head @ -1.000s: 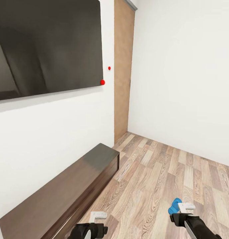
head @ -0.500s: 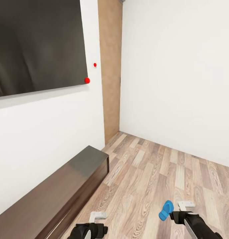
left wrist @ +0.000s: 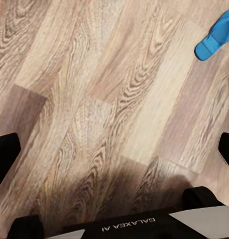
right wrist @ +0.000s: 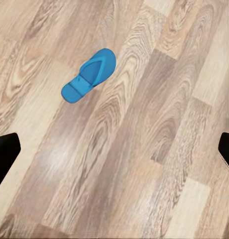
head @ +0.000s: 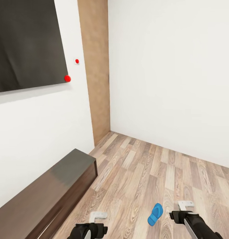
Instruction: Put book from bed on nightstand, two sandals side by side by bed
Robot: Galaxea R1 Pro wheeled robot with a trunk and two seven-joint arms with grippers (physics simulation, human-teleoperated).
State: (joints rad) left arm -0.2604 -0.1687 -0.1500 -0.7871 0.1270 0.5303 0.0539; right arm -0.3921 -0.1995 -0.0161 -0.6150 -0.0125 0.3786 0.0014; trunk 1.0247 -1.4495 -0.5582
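One bright blue sandal (head: 155, 214) lies flat on the wood-plank floor (head: 141, 179), between my two arms and closer to the right one. My right gripper (head: 186, 205) hangs above the floor just right of it, open and empty; in the right wrist view the sandal (right wrist: 89, 74) lies ahead of the wide-apart fingers (right wrist: 5, 155). My left gripper (head: 98, 216) is open too and holds nothing; its wrist view has the sandal (left wrist: 215, 36) off to one corner. The book, the bed and the nightstand are out of view.
A long low dark cabinet (head: 44, 196) runs along the left wall under a large black wall screen (head: 25, 43). A tall light-wood panel (head: 94, 66) stands in the room's corner. White walls close off the far side; open floor stretches ahead and to the right.
The whole head view has swung to the right, so cabinet, screen and panel slid left in the picture. The sandal, earlier partly behind my right gripper, now lies clear to its left.
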